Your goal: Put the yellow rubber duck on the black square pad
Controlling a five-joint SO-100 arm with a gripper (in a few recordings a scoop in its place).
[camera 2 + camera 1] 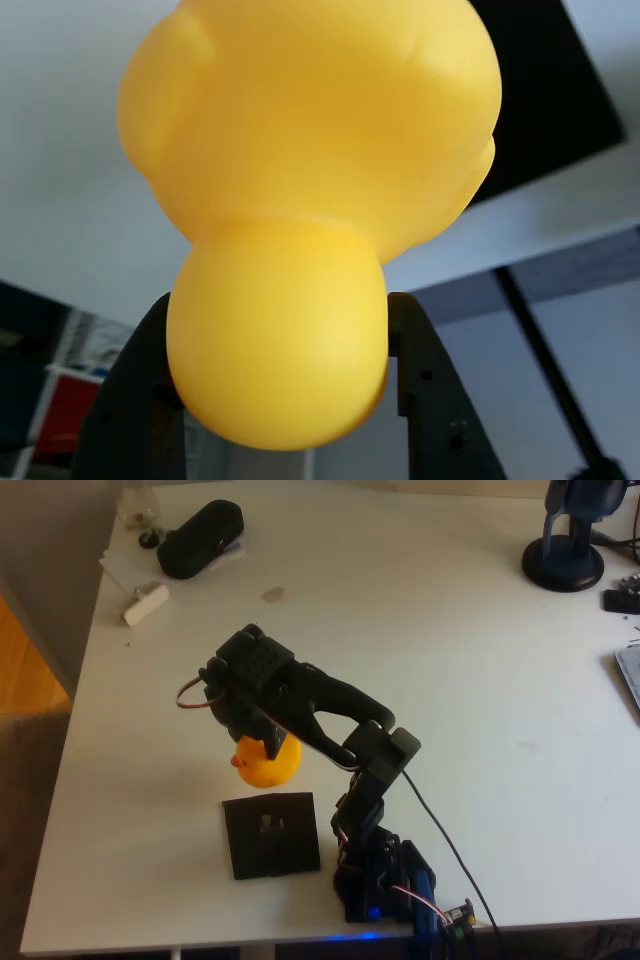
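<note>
The yellow rubber duck (pixel 268 763) hangs under my black gripper (pixel 258 742), just above the far edge of the black square pad (pixel 270 834), its orange beak pointing left in the overhead view. In the wrist view the duck (pixel 300 220) looms large and close, with its rounded part squeezed between my two dark fingers (pixel 140 400). The gripper (pixel 278 390) is shut on the duck. A corner of the pad (pixel 550 90) shows behind it at the upper right.
A bulky black oblong case (pixel 200 538) lies at the back left beside white papers and a small white block (pixel 146 603). A dark blue stand (pixel 566 550) is at the back right. My arm's base (pixel 385 880) sits by the front edge, right of the pad.
</note>
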